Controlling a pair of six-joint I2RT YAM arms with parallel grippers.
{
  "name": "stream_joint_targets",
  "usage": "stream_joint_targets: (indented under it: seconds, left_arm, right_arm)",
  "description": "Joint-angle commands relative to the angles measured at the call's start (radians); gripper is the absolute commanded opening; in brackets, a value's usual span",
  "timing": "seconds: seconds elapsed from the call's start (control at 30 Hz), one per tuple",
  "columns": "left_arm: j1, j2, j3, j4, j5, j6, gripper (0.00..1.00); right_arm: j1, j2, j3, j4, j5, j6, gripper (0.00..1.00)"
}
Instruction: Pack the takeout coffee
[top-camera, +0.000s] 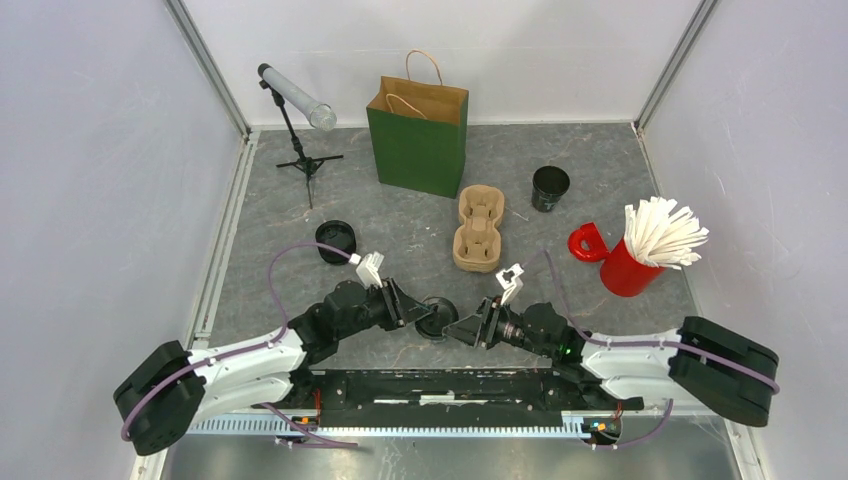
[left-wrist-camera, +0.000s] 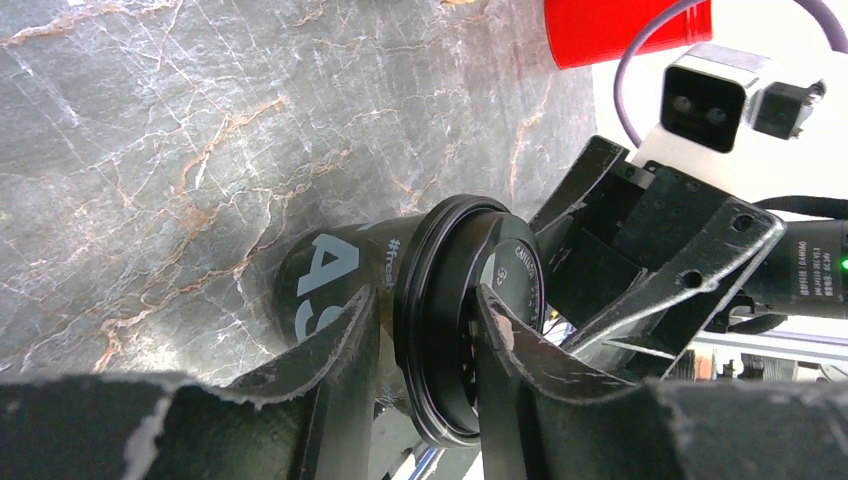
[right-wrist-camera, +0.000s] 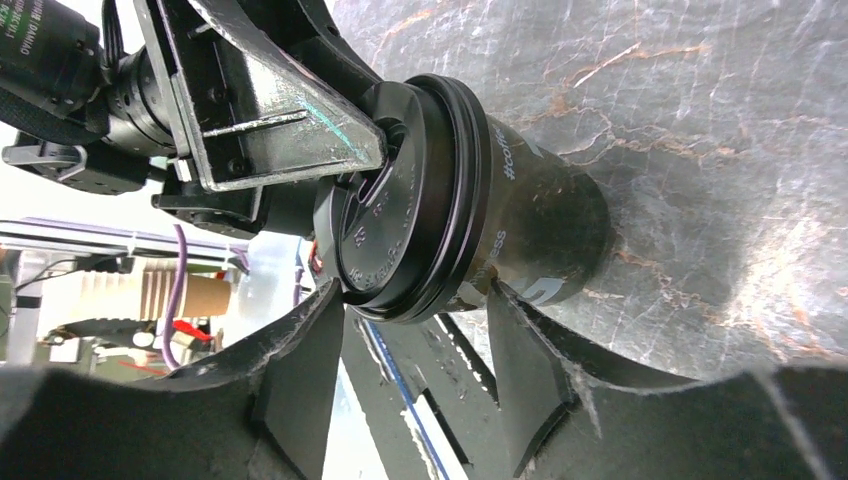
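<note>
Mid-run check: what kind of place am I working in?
Likely a lab test cell, not a café: white panel walls, a tripod holding a tube, and staged props like the green paper bag.

Takeout coffee (top-camera: 437, 318), black, sip lid on, white lettering, upright
</note>
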Motion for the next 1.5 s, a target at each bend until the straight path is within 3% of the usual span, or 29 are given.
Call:
stream_joint_targets:
  seconds: [0.0, 0.13, 0.53, 0.8, 1.13, 1.47]
  left_arm:
    - [-0.015, 0.028, 0.015, -0.25, 0.012, 0.108, 0.42]
    - [-0.015, 0.053, 0.036, -0.264, 0.011, 0.147, 0.43]
    - [-0.015, 0.031, 0.021, -0.175, 0.064, 0.212, 0.43]
    - [-0.014, 0.037, 0.033, -0.173, 0.064, 0.227, 0.43]
    - [-0.015, 0.055, 0.038, -0.164, 0.067, 0.228, 0.43]
    - [-0.015, 0.111, -0.042, -0.076, 0.039, 0.201, 0.42]
  right_arm:
    - [0.003, -0.087, 0.029, -0.351, 0.114, -0.15, 0.63]
    - [-0.006, -0.174, 0.102, -0.475, 0.153, -0.203, 0.72]
    - [-0.085, -0.321, 0.257, -0.673, 0.126, -0.373, 0.71]
    - [-0.105, -0.236, 0.363, -0.694, -0.003, -0.473, 0.54]
    - [-0.122, -0.189, 0.275, -0.594, -0.066, -0.456, 0.45]
    - [-0.126, -0.158, -0.018, -0.339, -0.074, -0.327, 0.37]
